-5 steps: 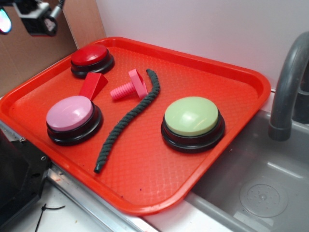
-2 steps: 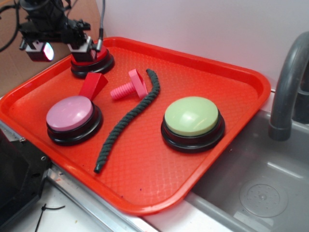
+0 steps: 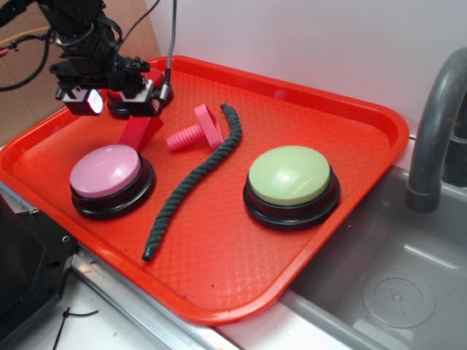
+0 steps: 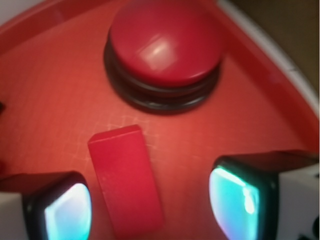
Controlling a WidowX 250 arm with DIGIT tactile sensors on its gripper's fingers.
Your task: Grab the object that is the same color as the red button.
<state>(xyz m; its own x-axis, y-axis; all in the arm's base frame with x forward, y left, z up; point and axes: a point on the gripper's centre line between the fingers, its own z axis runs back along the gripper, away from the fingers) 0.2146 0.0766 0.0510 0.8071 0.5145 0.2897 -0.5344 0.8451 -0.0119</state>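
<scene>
The gripper [image 4: 150,205] hangs with jaws spread wide, holding nothing, over the red wedge block [image 4: 127,180] lying between its 2 fingers. The red button [image 4: 165,45] sits just beyond the block on the red tray [image 3: 350,124].

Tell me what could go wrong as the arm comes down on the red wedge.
The red wedge sits off-centre between the open jaws of the gripper, nearer the left fingertip, so closing might push it aside. Its sloped face could make it slip out. The red button stands just behind it, and the pink button close by, so either might get bumped.
</scene>
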